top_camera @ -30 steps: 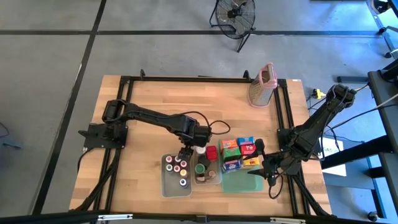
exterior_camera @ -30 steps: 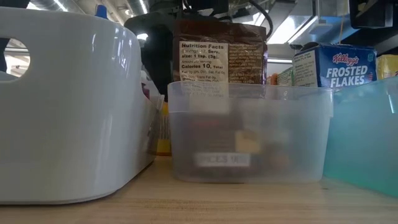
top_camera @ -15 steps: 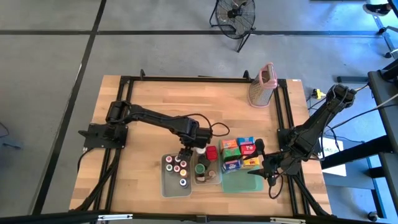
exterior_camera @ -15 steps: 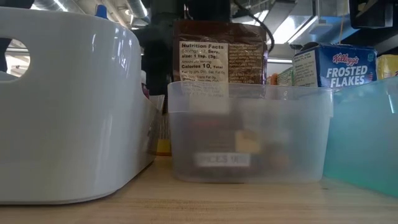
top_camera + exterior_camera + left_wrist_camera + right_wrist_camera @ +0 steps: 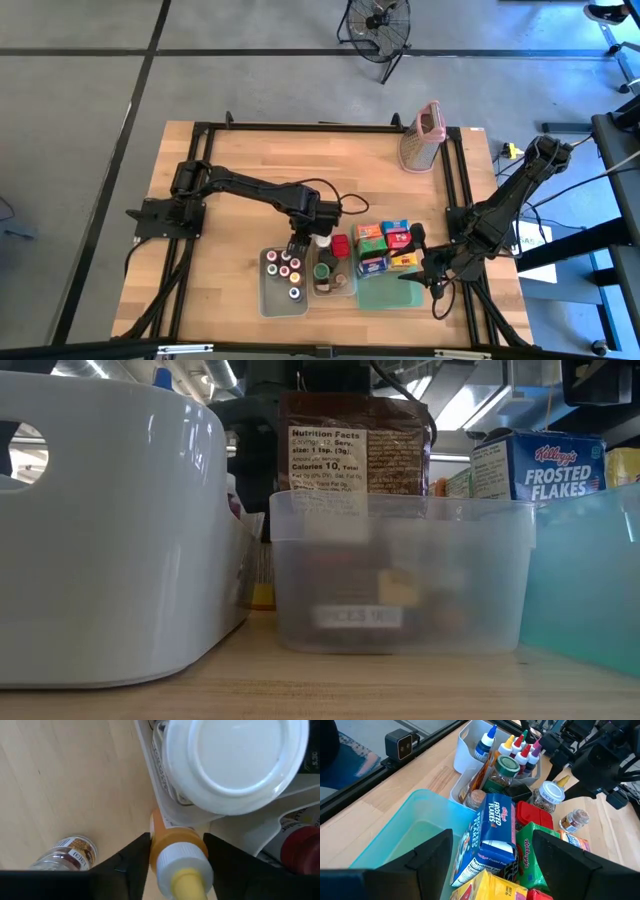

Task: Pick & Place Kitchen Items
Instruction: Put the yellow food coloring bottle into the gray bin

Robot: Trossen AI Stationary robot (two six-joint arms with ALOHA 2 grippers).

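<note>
My left gripper [image 5: 298, 240] hangs at the far side of the white tub [image 5: 283, 283], shut on a small orange bottle with a white collar and yellow nozzle [image 5: 177, 857]. A white-capped jar [image 5: 235, 765] stands just beyond it, and a small spice jar [image 5: 67, 852] lies on its side on the wood. The white tub holds several tiny bottles with coloured caps [image 5: 520, 747]. My right gripper [image 5: 495, 870] waits open at the teal tray's [image 5: 415, 845] near-right side, its fingers apart on either side of the standing cartons [image 5: 385, 250], touching none. My left gripper pinches the orange bottle between its two fingers at the shoulder just under the white collar [image 5: 175, 840]. The fingers come from above, pointing down, and the nozzle points up between them. The bottle is upright; whether its base is on the table I cannot tell.
A clear tub [image 5: 400, 575] with a brown pouch stands between the white tub and the tray. A metal grater with a pink top [image 5: 422, 135] stands near the far right corner. Bare wood lies on the table's left and far parts. Black frame rails run along the edges.
My left arm has shifted a little toward the table's left edge at the far side of the tubs. The right arm has kept still.
</note>
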